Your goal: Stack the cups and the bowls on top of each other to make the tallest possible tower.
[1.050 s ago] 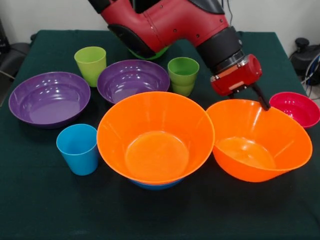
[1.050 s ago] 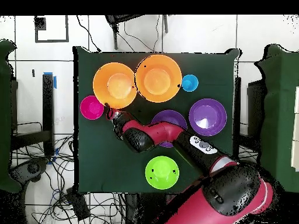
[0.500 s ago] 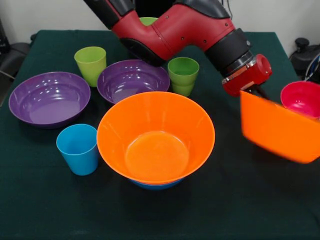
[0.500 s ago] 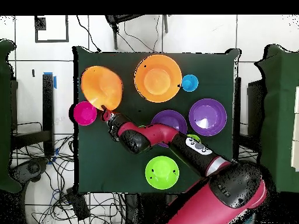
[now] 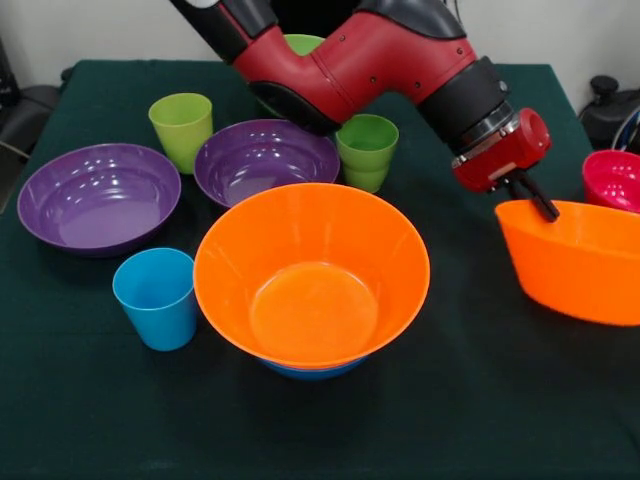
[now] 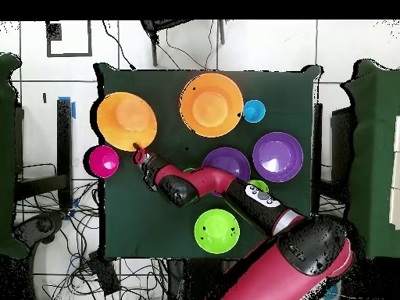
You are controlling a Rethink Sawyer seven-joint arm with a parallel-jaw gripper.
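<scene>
No brand, label or writing can be read on anything. The red and black arm's gripper (image 5: 540, 200) is pinched on the far rim of a glossy orange plastic bowl (image 5: 580, 262), which sits at the table's edge just beside the small red bowl (image 5: 612, 180) and well apart from the second big orange bowl (image 5: 312, 275), itself nested on a blue bowl (image 5: 312, 370) whose bottom peeks out below. The count on the dark green tablecloth (image 5: 420, 420) is two orange bowls, two wide shallow purple bowls (image 5: 98, 196) (image 5: 265, 158), one red, one blue and one bright green bowl (image 6: 216, 230), plus three tumbler cups: sky blue (image 5: 157, 298), yellow-green (image 5: 182, 130) and ridged green (image 5: 366, 150).
</scene>
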